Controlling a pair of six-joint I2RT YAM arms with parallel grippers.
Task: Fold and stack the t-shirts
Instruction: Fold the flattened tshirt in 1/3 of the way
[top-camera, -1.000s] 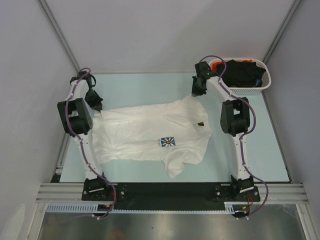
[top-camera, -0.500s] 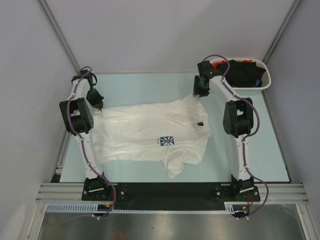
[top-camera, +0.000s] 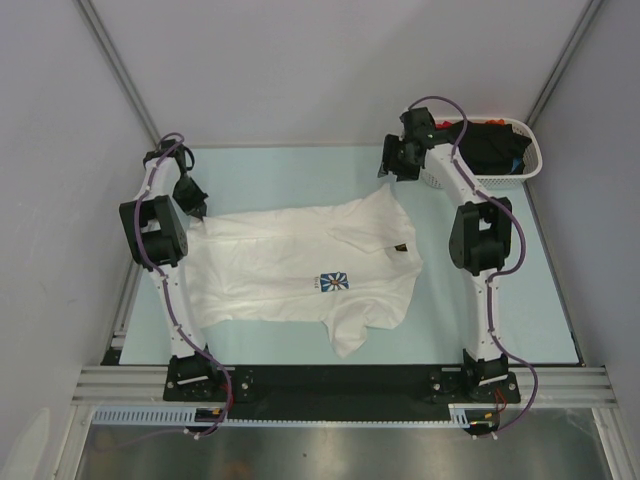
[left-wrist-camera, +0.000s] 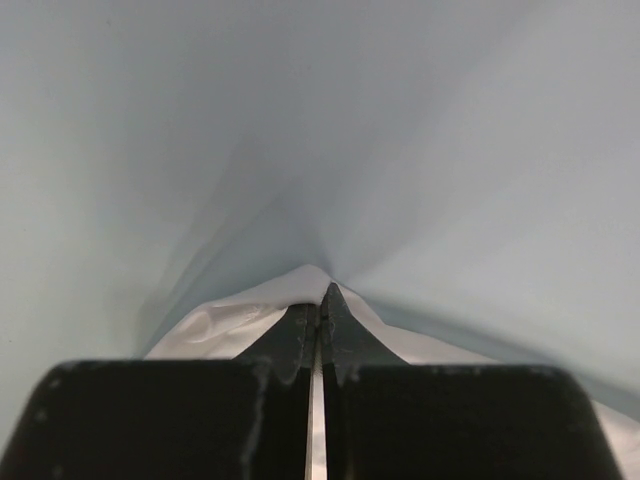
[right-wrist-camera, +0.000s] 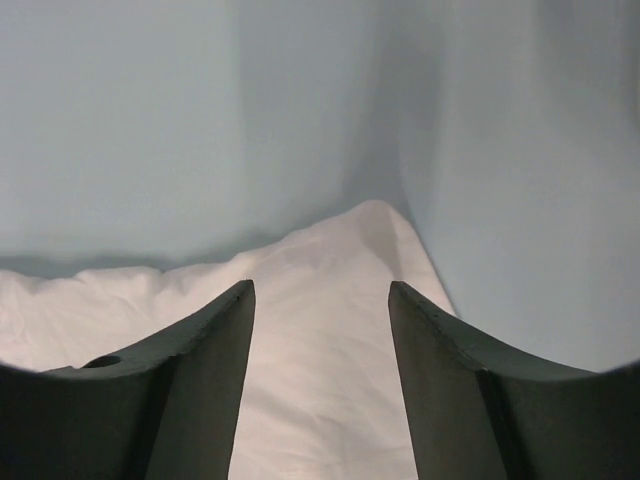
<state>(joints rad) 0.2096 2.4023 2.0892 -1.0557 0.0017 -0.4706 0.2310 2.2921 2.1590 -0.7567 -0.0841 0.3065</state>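
White t-shirt (top-camera: 305, 270) lies flat at table (top-camera: 520, 290) centre, long axis left to right, one sleeve jutting toward the near edge. Left gripper (top-camera: 197, 212) is clenched on the shirt's far-left corner, cloth pinched between the closed fingers (left-wrist-camera: 300, 335). Right gripper (top-camera: 385, 172) hovers at the far-right corner with fingers (right-wrist-camera: 215, 340) released, cloth below them. Bare table along the far and right edges. Basket (top-camera: 500, 178) with black shirt (top-camera: 490, 145) sits at the far-right corner.
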